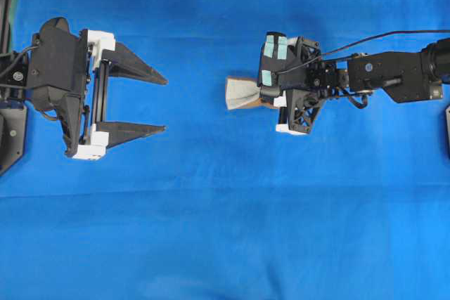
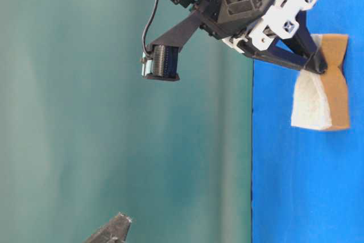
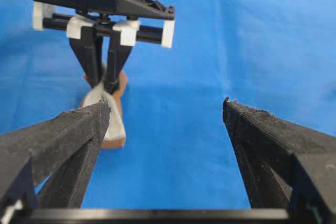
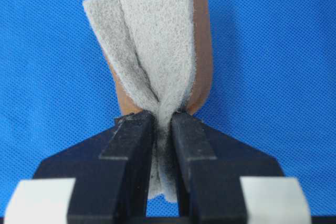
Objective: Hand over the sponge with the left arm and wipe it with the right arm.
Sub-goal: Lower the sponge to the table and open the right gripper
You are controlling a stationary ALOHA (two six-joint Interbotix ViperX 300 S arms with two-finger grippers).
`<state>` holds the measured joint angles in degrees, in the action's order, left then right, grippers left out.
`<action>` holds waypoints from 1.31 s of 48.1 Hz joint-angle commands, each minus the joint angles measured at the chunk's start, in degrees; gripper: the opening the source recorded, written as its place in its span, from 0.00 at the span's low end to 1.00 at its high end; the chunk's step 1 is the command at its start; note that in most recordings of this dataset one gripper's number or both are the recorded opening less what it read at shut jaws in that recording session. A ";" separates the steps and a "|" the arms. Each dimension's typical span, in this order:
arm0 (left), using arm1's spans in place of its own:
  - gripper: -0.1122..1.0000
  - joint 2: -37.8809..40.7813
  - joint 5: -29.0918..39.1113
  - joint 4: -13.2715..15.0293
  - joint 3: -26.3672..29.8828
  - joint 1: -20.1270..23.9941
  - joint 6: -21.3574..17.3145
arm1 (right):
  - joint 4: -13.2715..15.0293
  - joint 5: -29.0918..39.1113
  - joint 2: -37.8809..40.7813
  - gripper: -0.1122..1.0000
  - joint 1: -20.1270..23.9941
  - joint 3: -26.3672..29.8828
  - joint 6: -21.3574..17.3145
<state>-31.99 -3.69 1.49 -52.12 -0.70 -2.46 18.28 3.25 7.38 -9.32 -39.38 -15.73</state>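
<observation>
The sponge [image 1: 242,93], grey-white with an orange-brown layer, is pinched at its middle, so it flares out. The right gripper [image 1: 265,96], with teal patches on its head, is shut on it at centre right of the overhead view. The right wrist view shows the fingers [image 4: 128,140] squeezing the sponge [image 4: 152,40] over the blue cloth. I cannot tell whether it touches the cloth. The left gripper [image 1: 166,105], plain black, is open and empty at the left, well apart from the sponge. In its wrist view, the left gripper [image 3: 166,103] faces the sponge [image 3: 116,124].
A blue cloth [image 1: 225,230] covers the whole table. The table-level view shows the right gripper [image 2: 318,66] on the sponge [image 2: 318,101], a teal backdrop [image 2: 85,112], and one left finger [image 2: 116,229] at the bottom edge.
</observation>
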 commanded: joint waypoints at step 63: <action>0.87 -0.18 -1.67 0.00 0.70 -0.18 -0.18 | -0.26 9.76 -27.51 0.77 5.01 0.53 -0.62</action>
<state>-31.99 -4.57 1.58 -52.12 -0.70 -2.64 18.02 13.71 -18.28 -4.83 -39.02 -16.17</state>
